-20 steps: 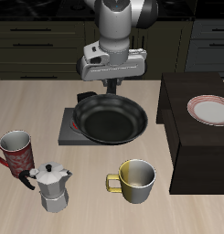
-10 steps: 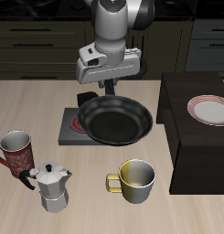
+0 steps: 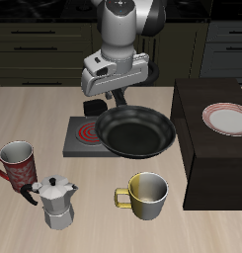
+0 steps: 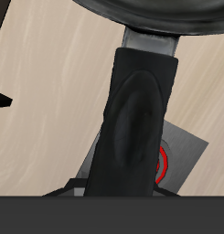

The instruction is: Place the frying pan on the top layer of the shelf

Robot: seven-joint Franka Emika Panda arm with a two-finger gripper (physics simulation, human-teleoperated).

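Observation:
The frying pan (image 3: 136, 131) is a round black shallow pan, lifted above the table and partly over the burner plate, close to the shelf's near side. My gripper (image 3: 118, 92) is shut on the frying pan's long black handle (image 4: 132, 119), which fills the wrist view. The shelf (image 3: 197, 138) is a large dark brown boxy unit beside the pan, with a flat top.
A white red-rimmed plate (image 3: 228, 119) lies on the shelf top. A grey burner plate with red coil (image 3: 81, 136) lies under the pan's edge. A red mug (image 3: 16, 163), a moka pot (image 3: 56, 202) and a yellow mug (image 3: 147, 195) stand nearer the table's front edge.
The pan, held by its handle, has moved sideways off the burner plate toward the shelf, uncovering the red coil.

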